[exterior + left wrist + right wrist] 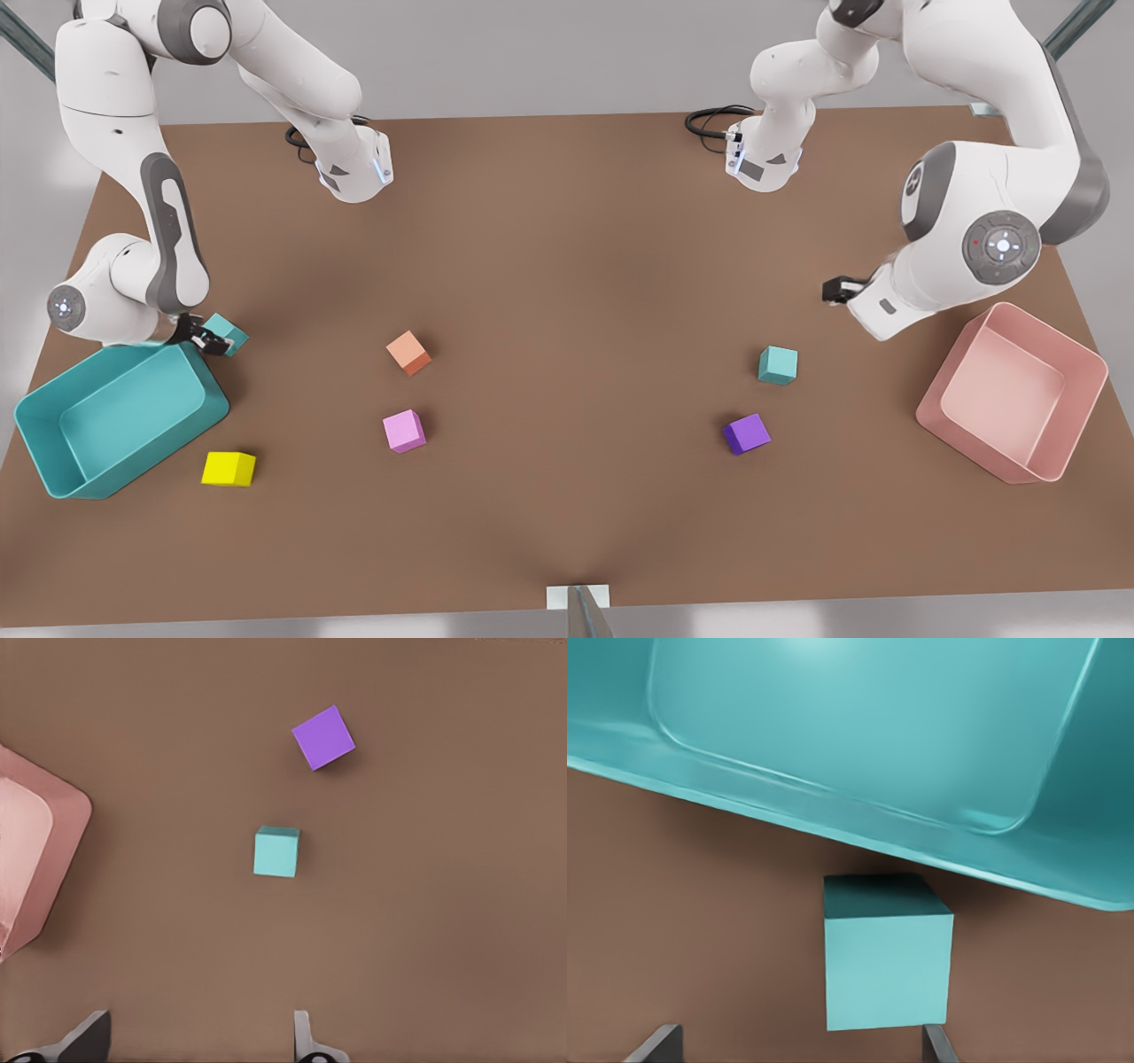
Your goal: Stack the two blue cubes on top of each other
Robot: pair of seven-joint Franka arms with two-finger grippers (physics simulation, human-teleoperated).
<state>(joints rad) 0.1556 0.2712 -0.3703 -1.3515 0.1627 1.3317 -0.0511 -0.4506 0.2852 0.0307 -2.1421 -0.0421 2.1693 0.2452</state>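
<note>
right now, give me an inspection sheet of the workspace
surface: brown table, flat.
job's things: free teal cube beside the purple cube; second teal cube by the teal bin.
clutter: orange cube, pink cube, yellow cube, pink bin.
grippers: right gripper open at the second teal cube; left gripper open, waiting near the pink bin.
cables: black loops at both arm bases.
surroundings: grey backdrop, grey metal posts.

Desk [567, 230]: brown, flat.
Bins: teal bin [53, 461], pink bin [1085, 416].
Loose cubes: yellow cube [228, 468], orange cube [408, 353], pink cube [404, 431], purple cube [746, 433], teal cube [778, 365].
</note>
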